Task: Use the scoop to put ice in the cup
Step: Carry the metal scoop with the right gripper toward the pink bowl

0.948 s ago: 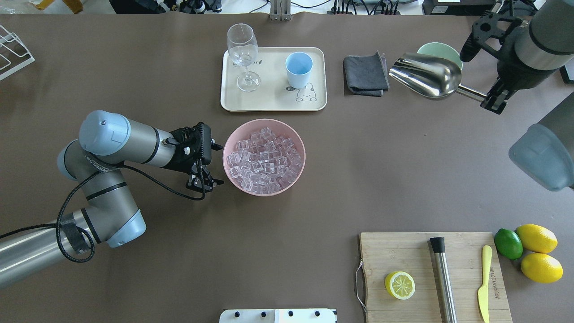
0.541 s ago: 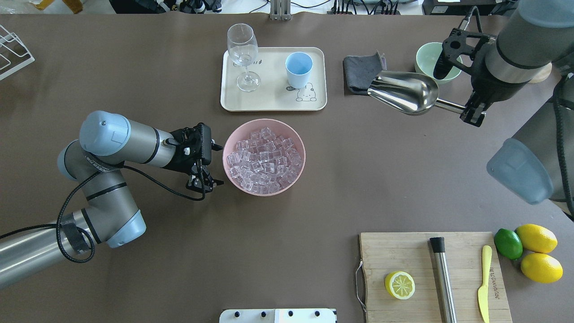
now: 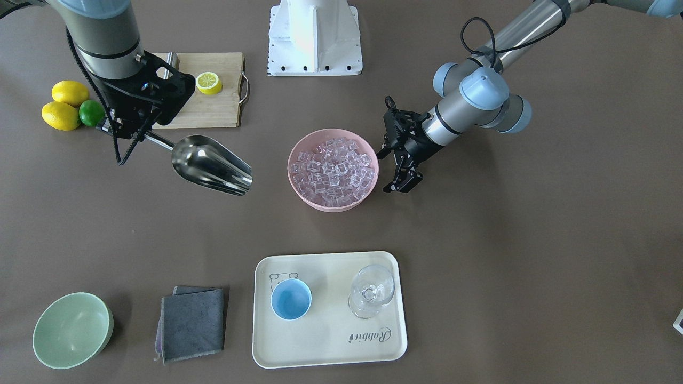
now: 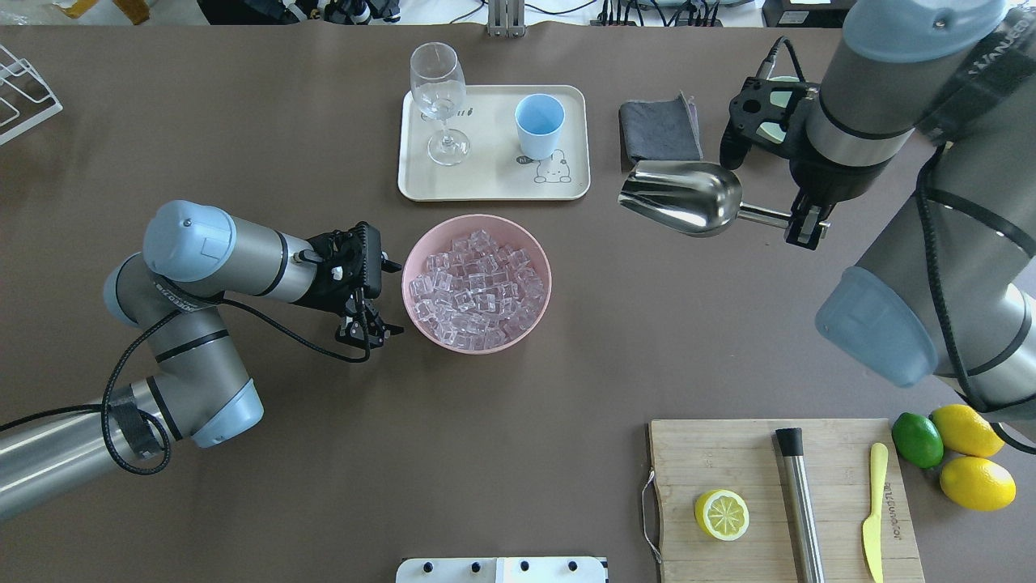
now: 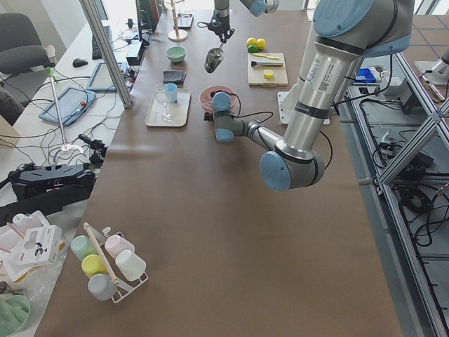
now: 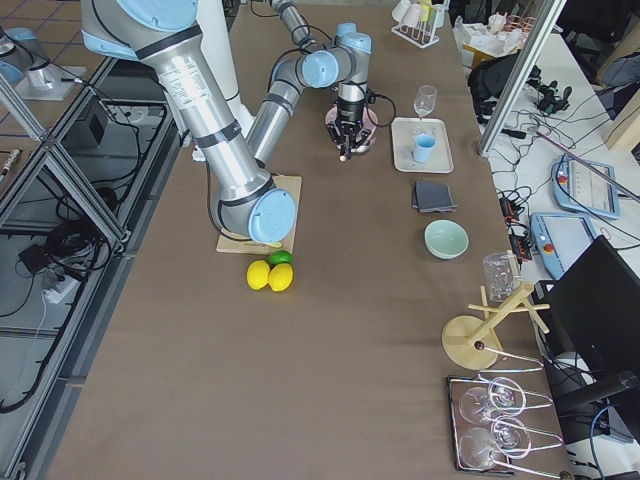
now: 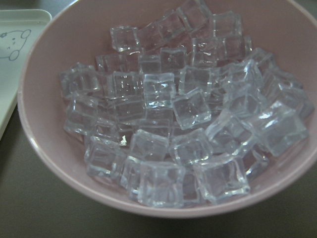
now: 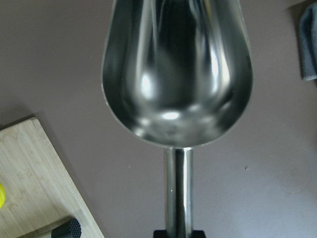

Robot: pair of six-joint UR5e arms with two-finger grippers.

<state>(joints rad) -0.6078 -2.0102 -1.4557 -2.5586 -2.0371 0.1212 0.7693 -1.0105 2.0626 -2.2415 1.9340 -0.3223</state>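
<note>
Right claw (image 4: 803, 227) of mine clamps the handle of the scoop (image 4: 681, 198) above the surface (image 4: 243, 121). Left claw (image 3: 401, 185) gapes beside the pink bowl (image 4: 530, 240) of ice (image 4: 476, 285). Blue cup (image 3: 291, 299) stands on the tray (image 3: 331, 341), whose "Rabbit" lettering the front-facing view shows.

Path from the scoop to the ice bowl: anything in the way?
Nothing visible. Only bare table lies between the scoop in the right gripper and the pink bowl of ice. The left gripper sits beside the bowl's opposite side, off that path.
</note>
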